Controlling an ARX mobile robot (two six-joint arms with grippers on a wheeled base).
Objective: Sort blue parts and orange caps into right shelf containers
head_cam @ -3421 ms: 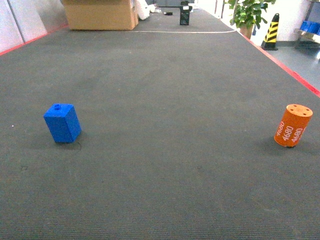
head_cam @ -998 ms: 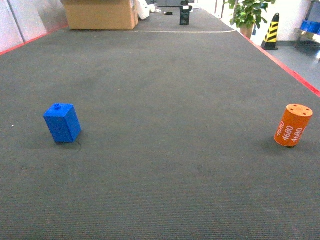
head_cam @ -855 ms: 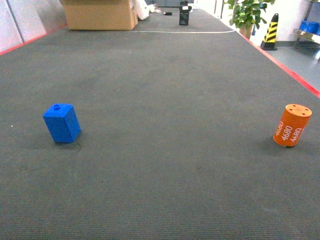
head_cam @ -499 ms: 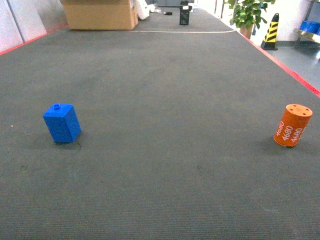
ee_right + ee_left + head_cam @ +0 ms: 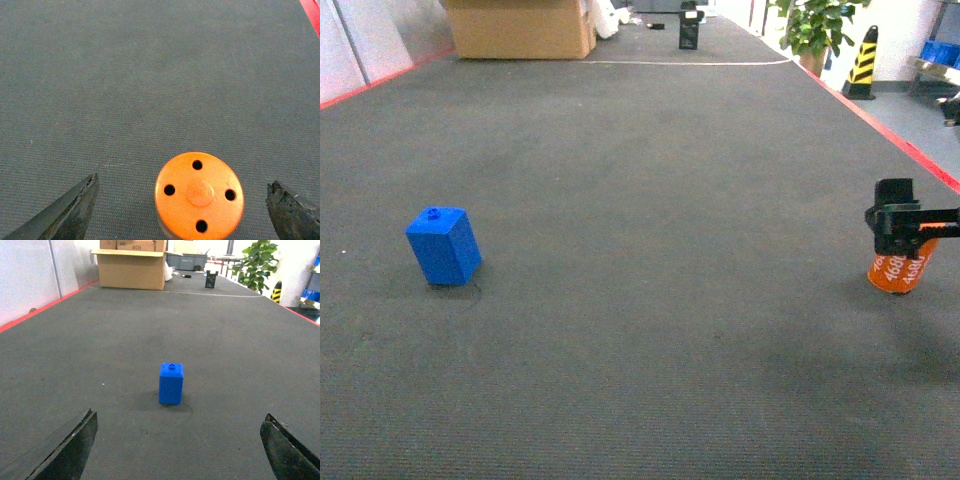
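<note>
In the head view nothing looks sorted yet: the blue part stands upright, stud up, far left of the orange cap, which the right gripper hangs over. The left wrist view shows the left gripper, fingers spread wide, short of the part; in the right wrist view the cap's holed top faces up between wide-apart fingers, ungrasped

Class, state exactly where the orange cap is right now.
The orange cap stands on the dark carpet at the head view's right edge, directly below the open right gripper, far across from the blue part.
</note>
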